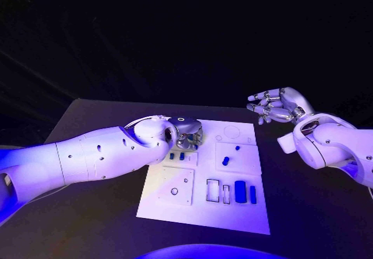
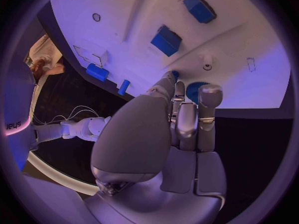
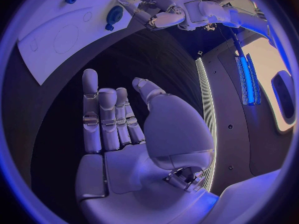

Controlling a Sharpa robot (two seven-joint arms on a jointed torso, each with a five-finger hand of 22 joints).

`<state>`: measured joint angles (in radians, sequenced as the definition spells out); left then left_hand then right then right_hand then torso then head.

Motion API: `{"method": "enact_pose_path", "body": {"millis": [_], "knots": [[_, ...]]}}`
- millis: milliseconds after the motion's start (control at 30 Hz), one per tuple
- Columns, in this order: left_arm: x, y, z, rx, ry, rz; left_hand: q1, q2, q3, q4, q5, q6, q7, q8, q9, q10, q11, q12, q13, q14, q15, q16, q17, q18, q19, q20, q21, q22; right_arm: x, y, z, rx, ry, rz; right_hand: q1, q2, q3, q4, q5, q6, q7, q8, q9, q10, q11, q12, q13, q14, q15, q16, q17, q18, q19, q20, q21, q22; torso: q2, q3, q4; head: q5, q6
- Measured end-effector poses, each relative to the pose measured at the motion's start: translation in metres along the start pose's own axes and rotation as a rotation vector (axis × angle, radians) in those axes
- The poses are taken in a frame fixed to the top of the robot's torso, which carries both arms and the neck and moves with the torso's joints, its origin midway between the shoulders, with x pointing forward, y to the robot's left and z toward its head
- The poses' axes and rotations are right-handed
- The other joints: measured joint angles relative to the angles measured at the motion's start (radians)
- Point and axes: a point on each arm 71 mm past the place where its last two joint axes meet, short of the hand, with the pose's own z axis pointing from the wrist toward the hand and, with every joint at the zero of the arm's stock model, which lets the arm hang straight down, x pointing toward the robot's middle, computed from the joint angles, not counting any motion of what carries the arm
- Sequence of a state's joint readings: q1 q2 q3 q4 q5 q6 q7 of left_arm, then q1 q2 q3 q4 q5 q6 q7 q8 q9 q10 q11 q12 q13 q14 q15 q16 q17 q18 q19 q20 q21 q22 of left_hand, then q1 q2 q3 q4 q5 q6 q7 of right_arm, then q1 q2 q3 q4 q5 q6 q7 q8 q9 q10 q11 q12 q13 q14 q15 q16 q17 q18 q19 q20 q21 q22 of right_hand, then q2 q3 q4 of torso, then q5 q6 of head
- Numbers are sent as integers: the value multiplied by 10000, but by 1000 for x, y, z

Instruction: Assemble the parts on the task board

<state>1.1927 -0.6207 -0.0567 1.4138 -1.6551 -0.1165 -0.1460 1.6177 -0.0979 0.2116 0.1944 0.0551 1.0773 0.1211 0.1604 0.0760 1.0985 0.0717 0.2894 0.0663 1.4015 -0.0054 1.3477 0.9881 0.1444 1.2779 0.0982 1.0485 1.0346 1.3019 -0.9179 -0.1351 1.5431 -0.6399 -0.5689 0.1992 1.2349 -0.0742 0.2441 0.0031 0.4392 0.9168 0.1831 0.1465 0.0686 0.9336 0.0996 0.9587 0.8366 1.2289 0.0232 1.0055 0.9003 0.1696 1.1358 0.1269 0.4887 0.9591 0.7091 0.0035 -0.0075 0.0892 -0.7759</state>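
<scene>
Coming in from the left across the black table [image 1: 93, 113], the left arm [image 1: 93, 156], with the left hand [image 1: 185, 131] hovering low over the far left corner of the task board [image 1: 202, 213]. From the head view, palm turned down and fingertips hidden beneath it; impossible to tell from there what they meet.

In the left wrist view, the same hand [image 2: 162, 134] with fingers lying close together, curled, tips reaching the edge of the board [image 2: 249, 35] beside a round blue part [image 2: 194, 90]. Touching it or just short of it: cannot tell, and no clear grasp visible.

Further along the board in the head view, two small blue parts [image 1: 177, 156] standing side by side just beneath the hand, another [image 1: 225, 161] to their right, and two long blue parts [image 1: 240, 191] lying flat in slots near the right edge.

Off the board's far right corner, raised above the table, the right hand [image 1: 276, 105]: fingers spread and lightly curled, holding nothing. Confirmed from its own wrist view [image 3: 137, 134]: palm bare, fingers apart. Also there, seen from across the board [image 3: 56, 35], the left hand [image 3: 156, 12] with fingertips right at the round blue part [image 3: 114, 15].
</scene>
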Motion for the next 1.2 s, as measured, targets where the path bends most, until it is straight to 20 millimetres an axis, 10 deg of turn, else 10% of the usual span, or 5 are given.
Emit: {"method": "enact_pose_path", "body": {"millis": [1200], "knots": [[2, 0, 4, -232, 469, 163, -219, -219, 890, -169, 0, 429, 35, -279, 11, 589, -51, -637, 51, 85, -14, 115, 2, -122, 213, 1, 524, 456, 1, 1, -1, -23, 43, 23, -1, 1, 1, -1, -60, 2, -2, 0, 0, 7, 7, -1, -21, 1, 0, 0, -7, 0, 1, -1, 2, 1, 2, -3, 3, -39, -55]]}}
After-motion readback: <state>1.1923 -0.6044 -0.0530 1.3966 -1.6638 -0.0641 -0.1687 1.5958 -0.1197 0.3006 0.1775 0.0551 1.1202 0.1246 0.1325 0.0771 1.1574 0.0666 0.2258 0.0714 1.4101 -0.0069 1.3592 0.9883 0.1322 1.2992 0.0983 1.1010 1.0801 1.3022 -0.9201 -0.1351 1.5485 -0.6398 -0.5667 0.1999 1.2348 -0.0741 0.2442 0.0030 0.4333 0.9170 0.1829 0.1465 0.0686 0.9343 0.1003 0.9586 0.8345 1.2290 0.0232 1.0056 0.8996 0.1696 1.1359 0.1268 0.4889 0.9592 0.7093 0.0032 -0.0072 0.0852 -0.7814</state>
